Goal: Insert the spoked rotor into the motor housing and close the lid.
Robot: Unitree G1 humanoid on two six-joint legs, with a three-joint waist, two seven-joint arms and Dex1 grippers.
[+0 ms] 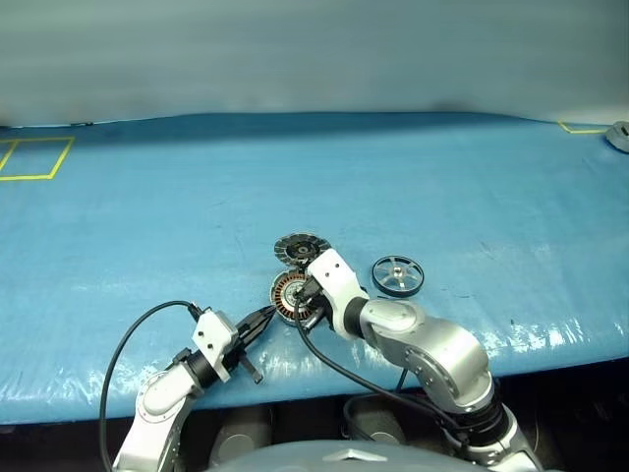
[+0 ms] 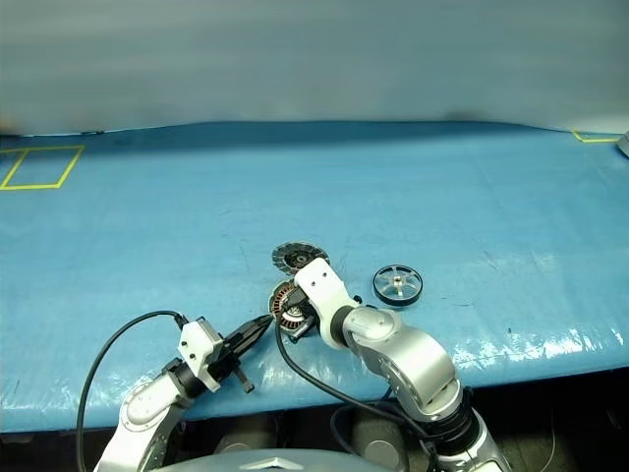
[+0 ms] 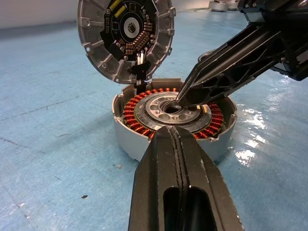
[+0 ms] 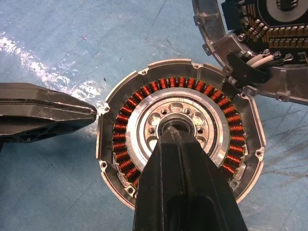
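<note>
Both claws closed, holding nothing. Right claw tip pokes down into the dark centre of the motor housing; left claw tip sits just beside the housing's outer wall, seems to brace it. Lid stands open, hinged up on the far side of the housing from the left claw, short wires joining the two. Spoked rotor lies flat on the blue table, well apart on the right claw's outer side, untouched; insertion not started.

Risks, judged:
- right tip may scrape the copper windings if it slides off centre
- pushing sideways could skid the housing on the slick cover
- lid may drop shut before the rotor goes in, straining the wires
</note>
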